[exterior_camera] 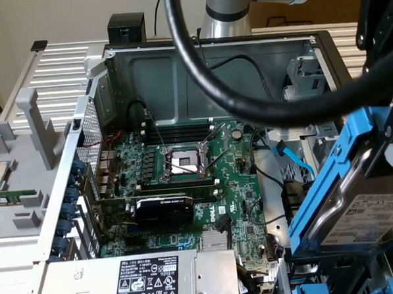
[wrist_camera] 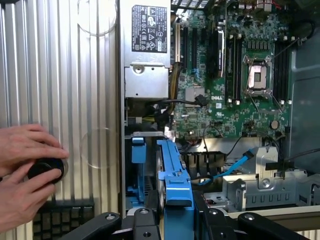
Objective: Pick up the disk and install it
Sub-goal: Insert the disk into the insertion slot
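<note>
While a person's hands [wrist_camera: 25,170] rest on a black knob [wrist_camera: 46,169] outside the computer case [exterior_camera: 187,74], the gripper [wrist_camera: 177,220] clasps the disk [wrist_camera: 172,170] by its blue carrier. It hangs edge-on, seemingly just above the drive bay [wrist_camera: 137,175], beside the motherboard [exterior_camera: 182,172].

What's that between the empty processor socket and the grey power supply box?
In the exterior view, a black expansion card sits between the socket and the power supply box.
</note>
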